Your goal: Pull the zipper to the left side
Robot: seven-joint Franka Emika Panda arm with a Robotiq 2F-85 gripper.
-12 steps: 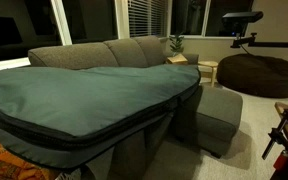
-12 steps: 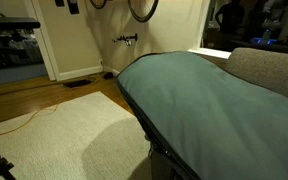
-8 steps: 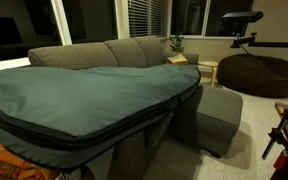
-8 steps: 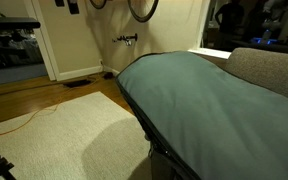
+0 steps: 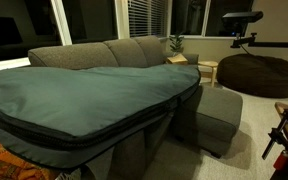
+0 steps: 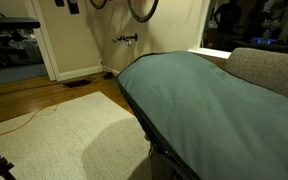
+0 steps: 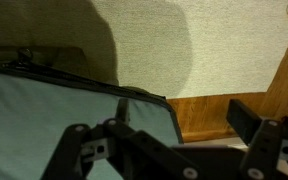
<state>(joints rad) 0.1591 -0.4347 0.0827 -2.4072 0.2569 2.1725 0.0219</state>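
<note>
One end effector [image 7: 164, 150] hangs spread wide, gripping nothing, over the teal bag [image 7: 44, 125]. The zipper [image 7: 84, 82] runs along the bag edge just ahead of it, probably lined up for a pinch. The bag lies flat across the sofa [image 5: 134, 50], which leaves the zipper exposed.

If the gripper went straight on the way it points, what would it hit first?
Probably the teal bag, near its zippered edge; the open gripper hangs over that corner in the wrist view. Depth is unclear, so it may pass the edge and meet the carpet.
</note>
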